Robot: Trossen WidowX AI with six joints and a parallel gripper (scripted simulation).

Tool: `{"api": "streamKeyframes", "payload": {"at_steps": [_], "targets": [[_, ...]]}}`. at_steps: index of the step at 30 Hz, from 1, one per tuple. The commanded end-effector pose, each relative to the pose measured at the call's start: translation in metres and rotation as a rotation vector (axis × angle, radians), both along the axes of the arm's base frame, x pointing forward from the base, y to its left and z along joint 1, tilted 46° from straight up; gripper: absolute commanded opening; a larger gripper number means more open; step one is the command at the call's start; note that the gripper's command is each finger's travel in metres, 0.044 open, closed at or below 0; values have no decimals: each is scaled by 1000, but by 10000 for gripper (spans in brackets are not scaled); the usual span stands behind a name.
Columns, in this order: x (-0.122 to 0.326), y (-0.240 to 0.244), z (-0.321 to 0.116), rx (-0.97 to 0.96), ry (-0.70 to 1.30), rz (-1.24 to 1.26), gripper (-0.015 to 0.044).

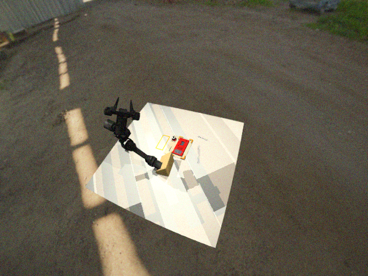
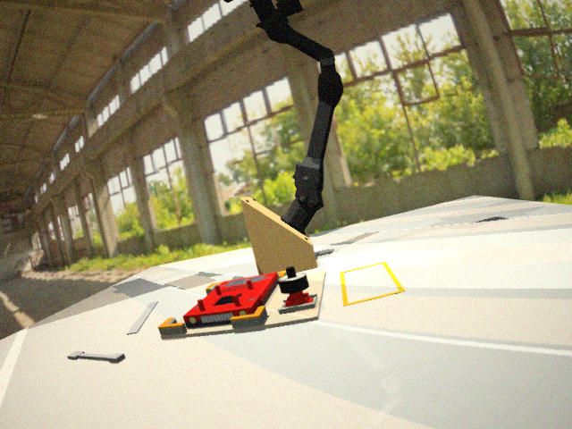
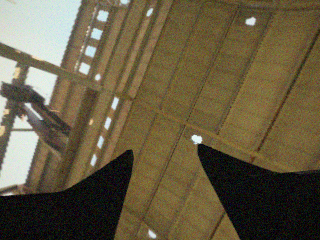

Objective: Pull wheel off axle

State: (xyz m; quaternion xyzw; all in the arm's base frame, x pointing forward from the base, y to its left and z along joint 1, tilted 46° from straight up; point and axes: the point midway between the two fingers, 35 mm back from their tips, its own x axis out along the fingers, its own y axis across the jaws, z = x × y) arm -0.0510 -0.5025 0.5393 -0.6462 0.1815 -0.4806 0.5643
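Observation:
The wheel (image 1: 173, 138) (image 2: 294, 283), black with a pale top face, sits on the upright axle (image 2: 290, 271), whose black tip sticks up through it above a red base. The marked area is a yellow outline (image 1: 159, 141) (image 2: 374, 298) on the table, beside the board, with nothing inside it. My gripper (image 1: 124, 99) (image 3: 165, 151) is open and empty, raised high and away from the wheel, with its fingers pointing up. The wrist view shows only the roof between the fingertips. In the exterior view the fingers are cut off at the top edge.
A pale board (image 2: 315, 281) carries the axle base and a red car-like body (image 1: 186, 143) (image 2: 258, 290) between orange corner pieces. A tan wedge block (image 1: 166, 166) (image 2: 277, 244) stands by the arm's base. Two thin grey parts (image 2: 143, 317) (image 2: 96, 357) lie beyond the board's other side.

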Motion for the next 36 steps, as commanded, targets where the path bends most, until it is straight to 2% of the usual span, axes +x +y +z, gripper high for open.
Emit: {"api": "streamKeyframes", "payload": {"at_steps": [1, 10, 18, 27, 36], "targets": [[29, -19, -28, 124, -60, 78, 300], [132, -49, -114, 528, -206, 283, 300], [228, -39, -193, 884, -254, 413, 300], [330, 15, -285, 1320, -218, 516, 300], [406, 110, -369, 1765, -92, 535, 300]]}}
